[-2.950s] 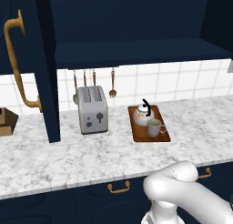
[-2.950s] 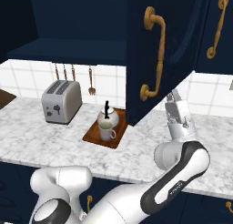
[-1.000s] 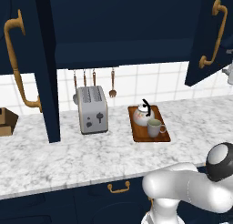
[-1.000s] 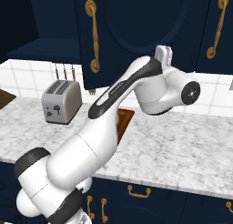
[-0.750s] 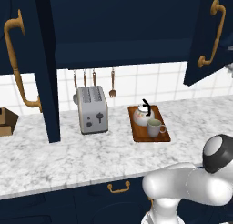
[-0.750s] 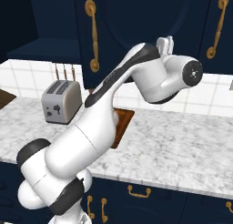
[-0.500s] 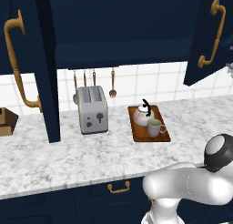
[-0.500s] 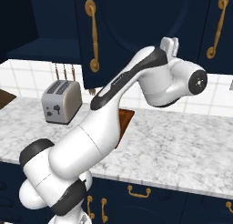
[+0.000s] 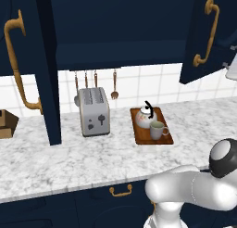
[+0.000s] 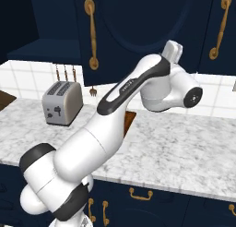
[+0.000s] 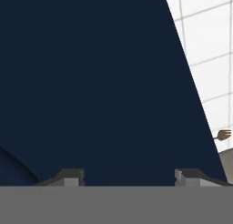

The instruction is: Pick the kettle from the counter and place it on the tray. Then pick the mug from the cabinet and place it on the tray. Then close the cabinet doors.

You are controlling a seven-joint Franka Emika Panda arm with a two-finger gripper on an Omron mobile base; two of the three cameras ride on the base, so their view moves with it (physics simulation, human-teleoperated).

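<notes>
Arm has swung up from low over the counter (image 9: 55, 157) to the right door (image 9: 203, 32) since three seconds back; over the last second it barely shifts. Gripper (image 11: 129, 175) sits face-on to the door panel, jaws apart, nothing between them. Kettle (image 9: 147, 117) and mug (image 9: 157, 129) are both on the tray (image 9: 139, 129), well below and left of the gripper, so only the doors remain. Risk: pushing off-centre or at an angle, tips skid across the flat panel and the door stays ajar. Panel edge lies just right of the tips, tiled wall beyond; little margin there. Left door (image 9: 41, 60) hangs wide open, far left.
</notes>
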